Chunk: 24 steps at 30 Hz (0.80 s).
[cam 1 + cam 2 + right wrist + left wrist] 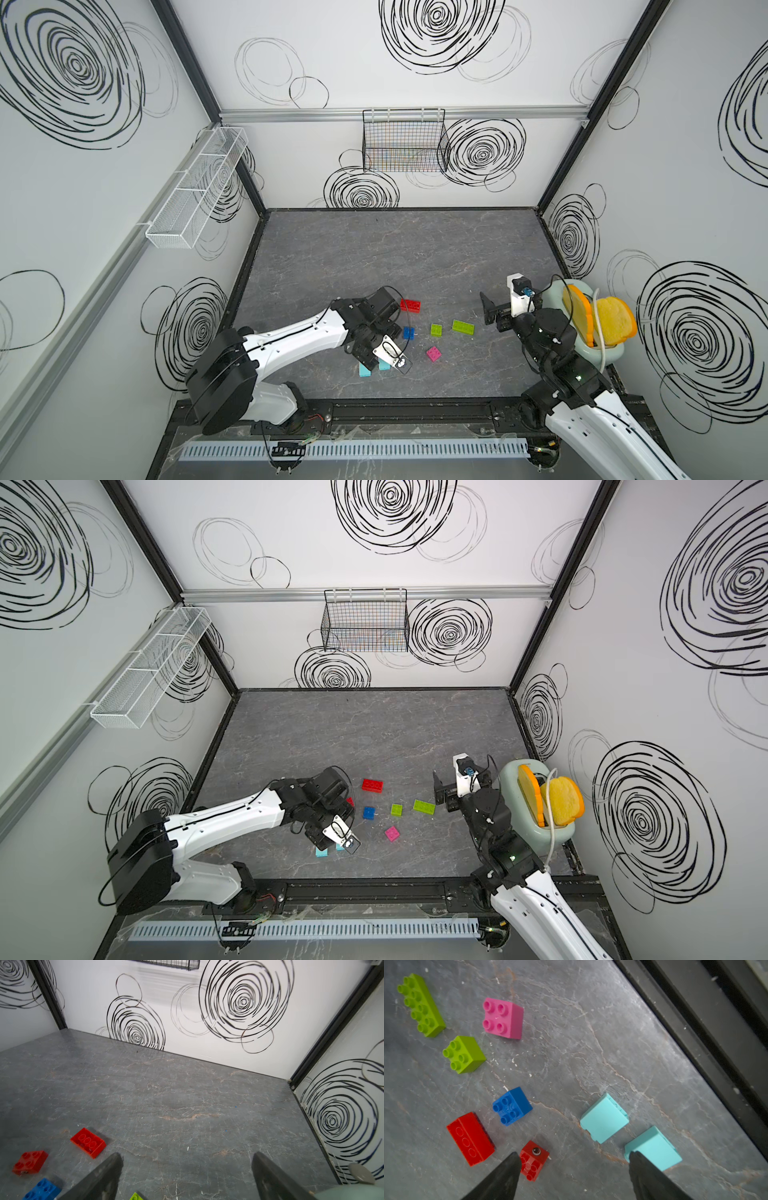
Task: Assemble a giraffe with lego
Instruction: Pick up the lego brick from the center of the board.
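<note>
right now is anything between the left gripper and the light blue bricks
Nothing visible does. The left gripper is open by them; one finger overlaps the nearer light-blue brick in the wrist view. The small red brick lies beside the opposite finger, not in between.

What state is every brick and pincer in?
Left pincer: open, empty.
Right pincer: open, empty.
Long red brick: upside down.
Small red brick: studs up.
Blue brick: studs up.
Pink brick: studs up.
Small lime brick: studs up.
Long lime brick: studs up.
Light-blue brick: lying, studs hidden.
Other light-blue brick: likewise.
</note>
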{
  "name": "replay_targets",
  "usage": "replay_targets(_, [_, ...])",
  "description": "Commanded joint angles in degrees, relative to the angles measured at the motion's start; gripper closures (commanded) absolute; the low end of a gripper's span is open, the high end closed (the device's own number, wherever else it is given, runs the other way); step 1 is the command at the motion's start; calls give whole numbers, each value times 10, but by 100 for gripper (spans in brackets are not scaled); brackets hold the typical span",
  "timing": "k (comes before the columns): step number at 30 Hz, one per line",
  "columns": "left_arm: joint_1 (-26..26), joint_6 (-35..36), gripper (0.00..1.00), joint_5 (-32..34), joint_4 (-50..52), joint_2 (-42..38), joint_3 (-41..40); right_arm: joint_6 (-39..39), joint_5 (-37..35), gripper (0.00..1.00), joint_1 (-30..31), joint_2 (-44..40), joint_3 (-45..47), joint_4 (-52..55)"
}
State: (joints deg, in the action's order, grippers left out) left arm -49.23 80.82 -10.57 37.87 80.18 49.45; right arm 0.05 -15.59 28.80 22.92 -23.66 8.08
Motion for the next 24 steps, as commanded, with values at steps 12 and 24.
replay_targets(12, [-22,88,20,45,7,81,26,-3,19,1,-15,-24,22,-46])
replay_targets(24, [-28,98,17,17,-15,139,49,-7,20,1,-16,-30,27,-52])
